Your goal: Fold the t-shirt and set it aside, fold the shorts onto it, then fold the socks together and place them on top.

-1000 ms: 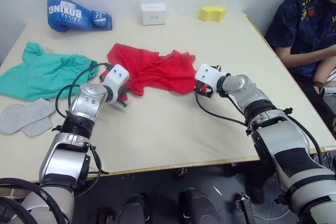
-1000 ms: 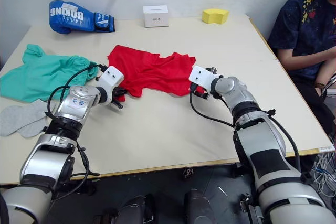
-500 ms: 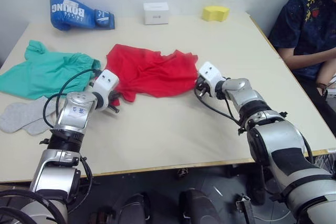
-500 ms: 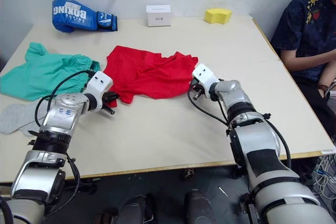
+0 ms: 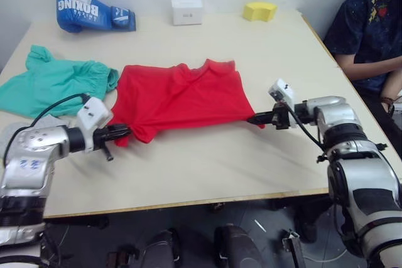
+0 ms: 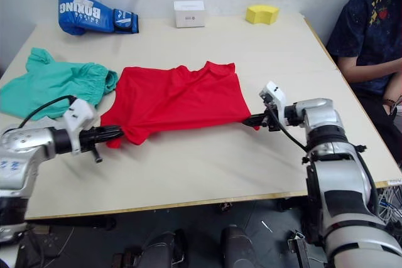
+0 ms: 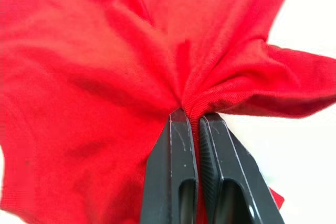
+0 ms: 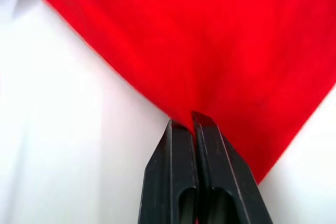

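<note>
The red t-shirt (image 5: 179,95) lies stretched across the middle of the table between both grippers. My left gripper (image 5: 122,131) is shut on the t-shirt's left front corner, seen close up as bunched cloth (image 7: 210,95) at the fingertips. My right gripper (image 5: 254,118) is shut on the t-shirt's right front corner (image 8: 220,77). The teal-green shorts (image 5: 53,80) lie crumpled at the left, touching the shirt's left edge. Behind my left arm, near the left edge, a bit of a light grey sock (image 5: 12,131) shows.
A blue boxing glove (image 5: 91,10), a white box (image 5: 187,10) and a yellow sponge (image 5: 260,10) sit along the table's far edge. A person in a dark shirt (image 5: 370,23) sits at the right side of the table.
My right gripper has shut on the t-shirt's corner. Both grippers have moved apart and toward the near edge, pulling the crumpled shirt out flat and wide.
</note>
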`<state>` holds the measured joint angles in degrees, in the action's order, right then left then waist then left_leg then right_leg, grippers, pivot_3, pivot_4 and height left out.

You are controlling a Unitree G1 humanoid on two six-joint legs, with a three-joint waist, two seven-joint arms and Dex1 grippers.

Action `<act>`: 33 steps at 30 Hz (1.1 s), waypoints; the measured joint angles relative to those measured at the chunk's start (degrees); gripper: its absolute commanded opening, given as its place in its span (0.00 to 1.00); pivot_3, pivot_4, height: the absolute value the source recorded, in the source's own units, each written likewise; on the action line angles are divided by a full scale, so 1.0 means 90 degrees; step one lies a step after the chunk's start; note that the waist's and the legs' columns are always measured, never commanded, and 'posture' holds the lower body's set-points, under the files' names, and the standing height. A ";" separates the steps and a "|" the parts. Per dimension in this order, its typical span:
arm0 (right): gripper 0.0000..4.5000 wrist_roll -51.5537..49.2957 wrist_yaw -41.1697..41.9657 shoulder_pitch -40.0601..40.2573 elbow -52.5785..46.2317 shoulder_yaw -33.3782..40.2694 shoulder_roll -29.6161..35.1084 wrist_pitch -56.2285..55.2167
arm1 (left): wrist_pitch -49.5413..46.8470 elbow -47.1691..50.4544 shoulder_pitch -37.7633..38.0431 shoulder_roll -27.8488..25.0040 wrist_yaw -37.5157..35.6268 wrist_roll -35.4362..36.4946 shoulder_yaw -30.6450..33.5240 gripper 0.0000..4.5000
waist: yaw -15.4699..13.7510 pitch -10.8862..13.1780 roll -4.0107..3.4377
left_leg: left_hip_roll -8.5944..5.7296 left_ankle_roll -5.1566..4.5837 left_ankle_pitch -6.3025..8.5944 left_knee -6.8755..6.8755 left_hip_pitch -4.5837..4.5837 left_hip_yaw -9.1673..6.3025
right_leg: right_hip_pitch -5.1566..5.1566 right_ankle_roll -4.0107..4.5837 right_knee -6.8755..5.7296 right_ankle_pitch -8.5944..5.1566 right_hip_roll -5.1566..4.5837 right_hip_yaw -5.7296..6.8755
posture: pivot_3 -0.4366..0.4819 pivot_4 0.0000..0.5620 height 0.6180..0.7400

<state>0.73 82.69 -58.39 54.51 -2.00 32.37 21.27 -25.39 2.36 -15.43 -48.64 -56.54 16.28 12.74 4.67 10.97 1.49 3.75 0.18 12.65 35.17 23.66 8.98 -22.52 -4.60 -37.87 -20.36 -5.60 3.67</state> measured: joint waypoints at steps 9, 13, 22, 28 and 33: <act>0.00 -0.1643 0.0549 0.3414 -0.5752 -0.0207 0.1320 0.2647 | -0.0127 0.1298 0.2917 -0.0304 -0.0835 0.0750 0.1140 0.00 | -0.0037 0.0003 -0.0002 | 0.0004 0.0003 0.0070 -0.0004 -0.0005 -0.0010 | 0.0004 0.0025 0.0013 -0.0007 -0.0017 0.0005 | 0.48 0.27 1.00; 0.00 -0.2341 0.0441 0.4035 -0.6978 -0.0091 0.1635 0.3180 | -0.0281 0.1520 0.3593 -0.0620 -0.0967 0.0750 0.1317 0.00 | -0.0043 0.0003 -0.0002 | 0.0006 -0.0003 0.0077 -0.0012 -0.0017 -0.0016 | 0.0009 0.0056 0.0027 -0.0004 -0.0024 0.0014 | 0.48 0.27 1.00; 0.00 -0.2660 -0.0148 0.3473 -0.6587 0.0087 0.1550 0.2172 | -0.0921 0.1460 0.2280 -0.1170 -0.1076 0.0985 0.0787 0.00 | -0.0102 0.0004 -0.0005 | 0.0003 -0.0003 0.0076 -0.0009 -0.0011 -0.0016 | 0.0008 0.0082 0.0031 -0.0016 -0.0029 0.0034 | 0.48 0.27 1.00; 0.00 -0.2303 -0.1239 0.1001 -0.4003 0.0587 0.0958 0.0121 | 0.0851 -0.1133 -0.2448 0.0267 0.1209 -0.0015 0.0140 0.00 | -0.0294 0.0017 0.0007 | 0.0007 -0.0017 0.0011 0.0062 0.0058 -0.0023 | -0.0030 0.0033 0.0002 0.0032 0.0002 0.0065 | 0.48 0.27 1.00; 0.00 -0.1367 -0.3550 -0.1581 -0.1313 0.0860 0.0659 -0.2928 | 0.3688 -0.3733 -0.5735 0.0564 0.3112 -0.1319 -0.0343 0.00 | -0.0270 0.0026 0.0019 | -0.0003 -0.0039 0.0023 0.0095 0.0125 0.0059 | -0.0131 0.0004 -0.0022 0.0047 -0.0002 0.0061 | 0.48 0.27 1.00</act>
<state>-11.57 50.74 -72.62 42.69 5.74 38.30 -5.08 7.80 -31.24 -67.04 -43.57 -28.54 4.40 9.65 2.24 11.21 1.66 3.72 -0.17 12.85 36.03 24.78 9.51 -23.70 -4.57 -38.08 -19.94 -5.62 4.22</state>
